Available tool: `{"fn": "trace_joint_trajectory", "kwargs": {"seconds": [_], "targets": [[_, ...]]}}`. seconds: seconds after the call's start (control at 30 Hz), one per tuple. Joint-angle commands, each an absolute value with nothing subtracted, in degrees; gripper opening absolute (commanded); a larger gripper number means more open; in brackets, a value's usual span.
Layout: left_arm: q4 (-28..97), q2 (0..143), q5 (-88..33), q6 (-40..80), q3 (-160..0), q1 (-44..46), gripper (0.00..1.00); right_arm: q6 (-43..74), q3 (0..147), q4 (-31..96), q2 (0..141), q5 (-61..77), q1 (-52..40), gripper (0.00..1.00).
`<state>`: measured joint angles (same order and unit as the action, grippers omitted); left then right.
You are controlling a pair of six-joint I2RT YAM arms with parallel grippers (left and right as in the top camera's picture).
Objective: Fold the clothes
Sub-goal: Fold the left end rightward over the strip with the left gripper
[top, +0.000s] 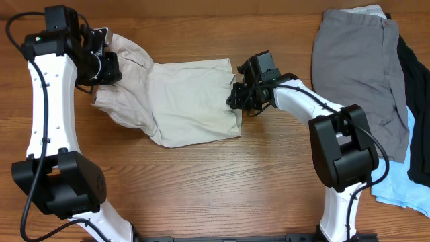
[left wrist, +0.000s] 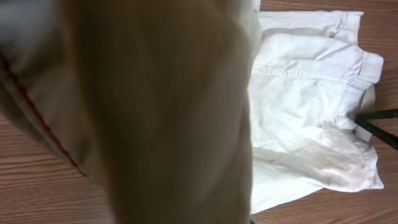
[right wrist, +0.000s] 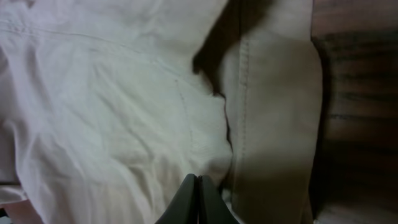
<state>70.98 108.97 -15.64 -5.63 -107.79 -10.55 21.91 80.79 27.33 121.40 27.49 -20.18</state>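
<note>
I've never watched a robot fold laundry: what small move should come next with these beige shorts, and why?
Probably lift the right claw a little, to test its hold. It is shut at the right edge of the beige shorts, apparently pinching the fabric, while the left claw holds the other end bunched up.

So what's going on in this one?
Two robot arms are working on a pair of beige shorts lying on the wooden table. The left hand grips one bunched end, and the right hand is shut on the opposite edge. Grey shorts wait at the far right. One fold is made already.
</note>
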Motion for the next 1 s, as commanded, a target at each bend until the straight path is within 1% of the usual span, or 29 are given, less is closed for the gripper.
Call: {"fn": "trace_joint_trajectory", "kwargs": {"seconds": [0.0,0.13,0.27,0.53,0.67,0.87,0.97], "targets": [[70.8,105.4,-19.2,-3.7,-109.8,-9.1,0.04,22.8,81.3,26.8,124.0,27.1,-20.1,0.04],[70.7,104.2,-19.6,-3.8,-110.1,-6.3,0.04,24.9,81.3,26.7,127.9,28.6,-20.3,0.04],[70.3,104.2,-19.0,-4.2,-110.1,-1.5,0.04,26.3,81.3,26.8,129.0,28.6,-20.3,0.04],[65.6,104.4,-9.3,-4.2,-110.1,13.9,0.04,26.8,81.3,27.7,129.0,28.6,-20.3,0.04],[64.4,105.6,-5.0,-3.6,-110.0,18.2,0.04,26.8,81.3,27.7,129.0,28.6,-20.3,0.04],[64.6,110.5,-1.4,-2.0,-110.0,20.6,0.04,26.8,81.3,27.7,129.0,28.6,-20.2,0.04],[65.7,113.1,3.3,0.4,-110.0,20.5,0.04,26.8,81.3,27.8,129.0,28.6,-20.2,0.04]]}}
